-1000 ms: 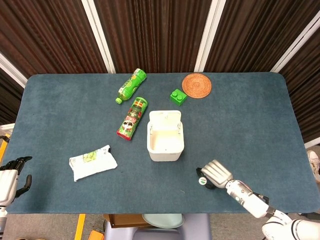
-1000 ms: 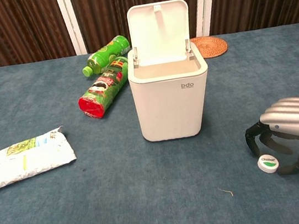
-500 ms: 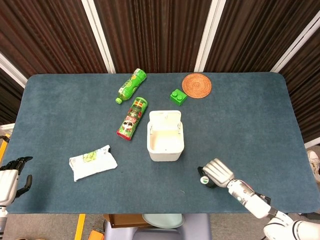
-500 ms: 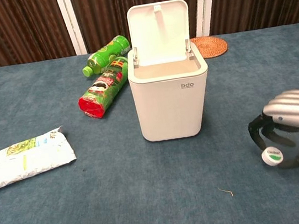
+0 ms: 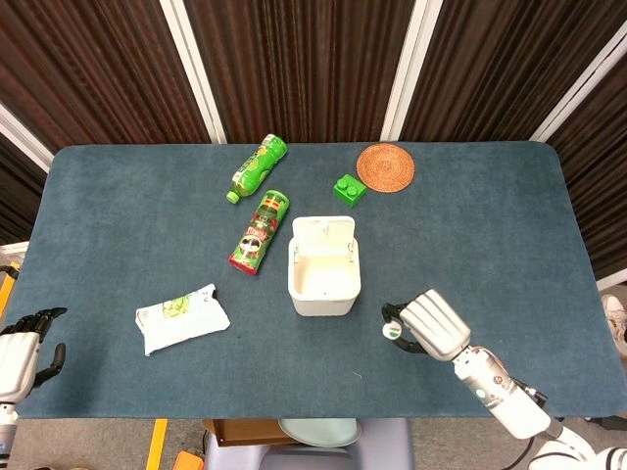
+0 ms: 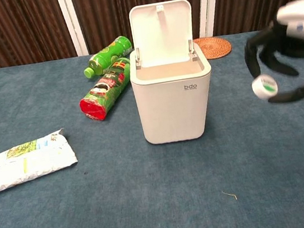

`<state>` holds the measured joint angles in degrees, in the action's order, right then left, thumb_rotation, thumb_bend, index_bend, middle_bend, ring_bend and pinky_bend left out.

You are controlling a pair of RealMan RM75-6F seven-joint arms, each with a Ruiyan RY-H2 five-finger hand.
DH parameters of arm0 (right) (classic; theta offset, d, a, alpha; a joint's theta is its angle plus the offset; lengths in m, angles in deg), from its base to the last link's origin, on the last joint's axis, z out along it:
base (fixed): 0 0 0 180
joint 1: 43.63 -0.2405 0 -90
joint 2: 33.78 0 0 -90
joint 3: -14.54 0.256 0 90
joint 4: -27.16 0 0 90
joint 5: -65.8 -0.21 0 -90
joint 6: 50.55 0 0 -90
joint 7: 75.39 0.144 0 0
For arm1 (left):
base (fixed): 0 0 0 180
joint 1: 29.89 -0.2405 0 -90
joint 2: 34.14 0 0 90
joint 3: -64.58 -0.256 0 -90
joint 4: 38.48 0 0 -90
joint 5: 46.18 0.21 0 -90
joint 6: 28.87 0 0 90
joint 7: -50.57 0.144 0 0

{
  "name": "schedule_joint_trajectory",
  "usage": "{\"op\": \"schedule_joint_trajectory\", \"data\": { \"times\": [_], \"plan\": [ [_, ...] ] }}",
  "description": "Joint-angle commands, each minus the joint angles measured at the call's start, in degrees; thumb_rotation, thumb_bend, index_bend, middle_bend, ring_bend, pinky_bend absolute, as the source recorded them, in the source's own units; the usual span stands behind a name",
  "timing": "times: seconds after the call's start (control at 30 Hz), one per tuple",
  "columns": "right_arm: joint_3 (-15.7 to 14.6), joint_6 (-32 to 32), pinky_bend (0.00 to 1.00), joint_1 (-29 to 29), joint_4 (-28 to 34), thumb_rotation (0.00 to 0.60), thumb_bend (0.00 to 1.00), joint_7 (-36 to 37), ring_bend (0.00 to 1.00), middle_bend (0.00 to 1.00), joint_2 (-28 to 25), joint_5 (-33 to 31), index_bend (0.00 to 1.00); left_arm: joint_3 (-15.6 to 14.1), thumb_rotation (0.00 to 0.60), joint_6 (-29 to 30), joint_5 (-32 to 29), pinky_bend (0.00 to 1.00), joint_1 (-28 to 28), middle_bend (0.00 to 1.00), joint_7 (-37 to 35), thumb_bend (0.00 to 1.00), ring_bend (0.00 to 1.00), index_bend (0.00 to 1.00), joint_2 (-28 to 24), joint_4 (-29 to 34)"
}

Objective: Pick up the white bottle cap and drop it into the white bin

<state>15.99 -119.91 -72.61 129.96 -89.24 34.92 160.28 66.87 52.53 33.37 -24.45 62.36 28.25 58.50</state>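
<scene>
My right hand (image 5: 432, 326) (image 6: 293, 49) pinches the white bottle cap (image 6: 265, 87) (image 5: 391, 332) with green print between thumb and fingers, lifted well above the table, to the right of the white bin (image 6: 175, 108) (image 5: 323, 284). The bin stands mid-table with its lid swung open. My left hand (image 5: 22, 345) hangs at the table's near left corner, fingers apart and holding nothing; the chest view does not show it.
A red-and-green chip can (image 6: 105, 90) and a green bottle (image 6: 107, 55) lie left of the bin. A white snack bag (image 6: 24, 162) lies near left. A woven coaster (image 5: 385, 166) and a green brick (image 5: 350, 188) sit at the back.
My right hand closed on the cap where it lay on the table and has lifted it high, drifting slightly toward the bin. The left hand has not moved.
</scene>
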Motion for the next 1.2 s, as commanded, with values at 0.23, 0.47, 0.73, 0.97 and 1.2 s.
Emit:
{"op": "schedule_joint_trajectory", "data": {
  "times": [0.23,0.47,0.73,0.97,1.2],
  "plan": [
    [10.5,4.8,1.00,-5.8,4.4,0.600,0.31,-12.0,1.00,0.88,0.7,-14.0,0.73,0.0,0.600,-0.1,-0.2,0.40,0.1,0.27,-0.1,0.50,0.28,0.23,0.0,0.0],
    [14.1,8.8,1.00,-11.7,-3.0,0.600,0.31,-13.8,1.00,0.88,8.2,-20.3,0.73,0.0,0.600,-0.1,-0.2,0.40,0.0,0.27,-0.4,0.50,0.28,0.23,-0.1,0.0],
    [14.3,10.4,1.00,-15.4,-11.3,0.600,0.27,-9.8,1.00,0.88,14.9,-20.5,0.58,0.0,0.600,-0.2,-0.3,0.40,0.0,0.27,-0.8,0.50,0.28,0.23,-0.3,-0.1],
    [12.3,7.6,1.00,-13.5,-9.0,0.600,0.08,-8.5,1.00,0.88,12.6,-17.9,0.16,-0.1,0.600,0.0,-0.1,0.40,-0.1,0.27,-0.9,0.50,0.28,0.23,-0.3,0.0],
    [5.8,-6.1,1.00,-2.5,1.1,0.600,0.08,-7.1,0.98,0.88,2.9,-9.2,0.36,-0.2,0.600,0.0,0.2,0.40,0.0,0.27,-0.5,0.50,0.28,0.24,-0.2,-0.1]
  ]
}}
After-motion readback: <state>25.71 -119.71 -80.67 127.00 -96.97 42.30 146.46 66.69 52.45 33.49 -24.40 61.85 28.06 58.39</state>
